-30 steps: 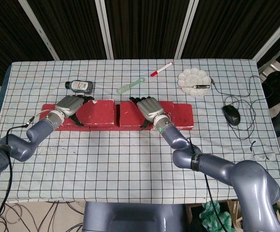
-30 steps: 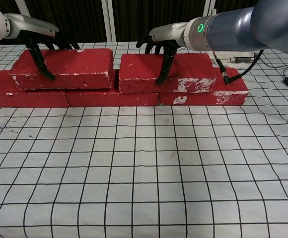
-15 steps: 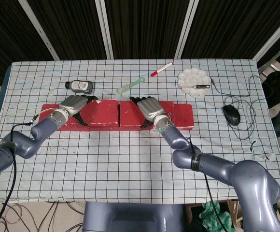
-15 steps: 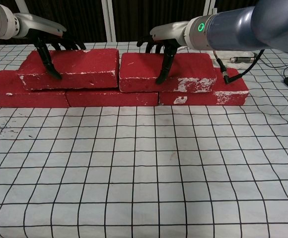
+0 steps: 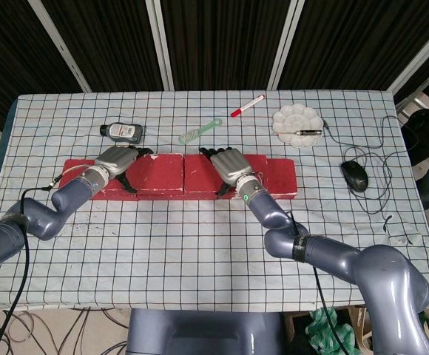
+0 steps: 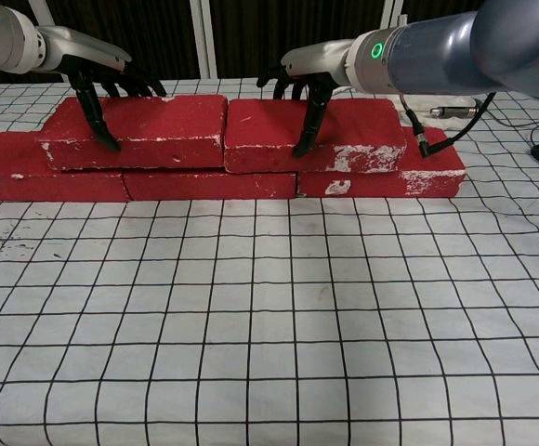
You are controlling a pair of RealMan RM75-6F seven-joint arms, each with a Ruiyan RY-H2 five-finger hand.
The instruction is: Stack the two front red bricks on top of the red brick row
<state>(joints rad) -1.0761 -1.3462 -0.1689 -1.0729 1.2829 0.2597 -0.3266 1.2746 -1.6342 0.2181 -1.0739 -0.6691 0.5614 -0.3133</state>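
Note:
Two red bricks lie on top of the red brick row [image 6: 204, 184] [image 5: 277, 177], end to end with almost no gap. My left hand [image 6: 102, 79] [image 5: 115, 159] grips the left upper brick [image 6: 149, 130] [image 5: 155, 171] near its left end, thumb down the front face and fingers over the back edge. In the same way my right hand [image 6: 307, 84] [image 5: 229, 166] grips the right upper brick [image 6: 353, 135] [image 5: 198, 174] near its left half. The row's two ends stick out beyond the upper bricks.
Behind the bricks lie a dark bottle [image 5: 122, 132], a green brush [image 5: 198, 132], a red marker [image 5: 248, 106] and a white palette [image 5: 297, 122]. At the right are a black mouse [image 5: 355, 175] and its cable. The checked cloth reaches the table's front edge.
My left hand has slid the left upper brick to the right along the row, closing the gap to the right upper brick. The right hand and its brick have stayed put.

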